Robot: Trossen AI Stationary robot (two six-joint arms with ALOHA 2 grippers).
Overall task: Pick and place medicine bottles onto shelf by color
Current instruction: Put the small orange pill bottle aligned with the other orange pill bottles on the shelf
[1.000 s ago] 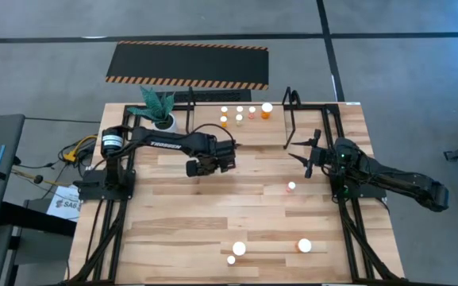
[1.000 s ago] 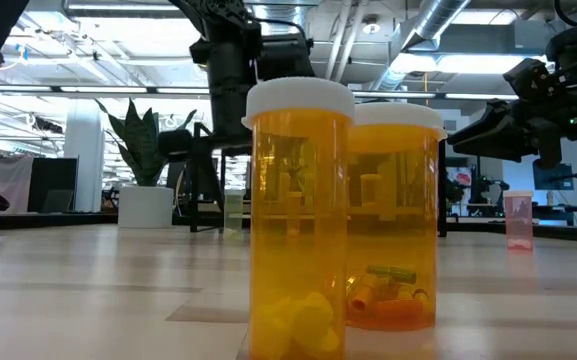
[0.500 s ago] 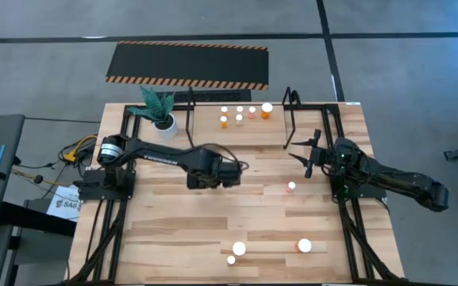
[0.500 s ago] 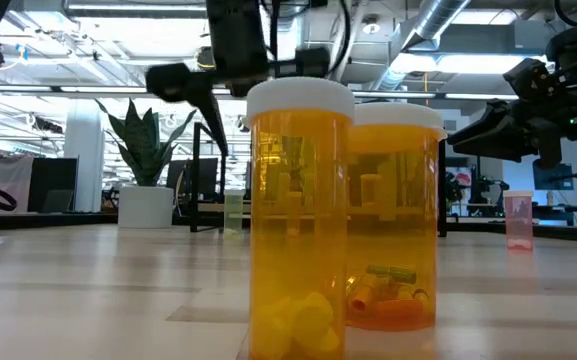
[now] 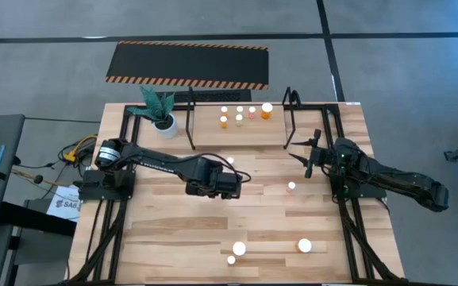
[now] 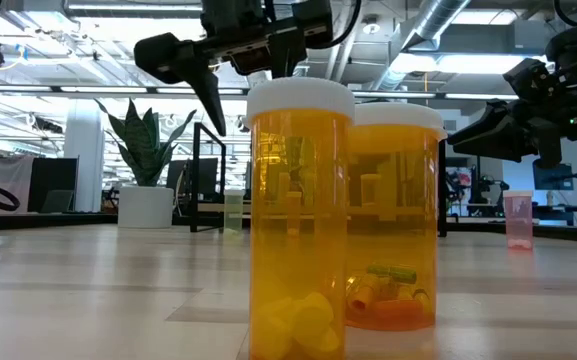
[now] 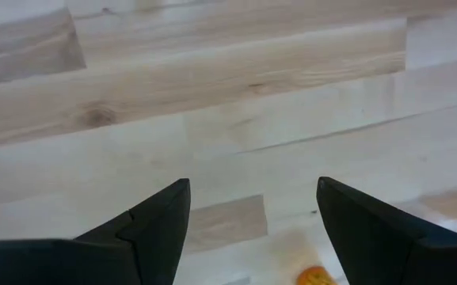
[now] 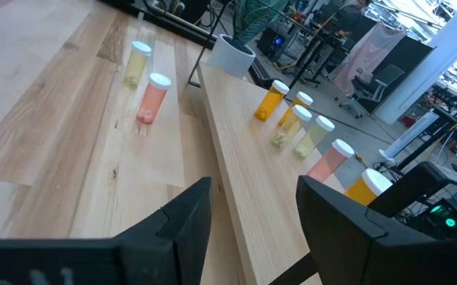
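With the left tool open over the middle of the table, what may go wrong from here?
1. The left tool hangs empty; the pink bottle stands alone and could tip if nudged.
2. Two bottles stand close together at the near edge; grasping one may knock its neighbour.

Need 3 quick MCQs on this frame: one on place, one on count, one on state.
1. Where is the left gripper?
A. over the shelf
B. over the middle of the table
C. at the front edge

2. How many medicine bottles stand near the front edge?
A. one
B. six
C. three

3. How is the left gripper?
A. open, empty
B. shut on a bottle
C. shut on the plant

Answers:
1 B: the high view shows it mid-table.
2 C: three white caps show there.
3 A: the left wrist view shows nothing held between its spread fingers.
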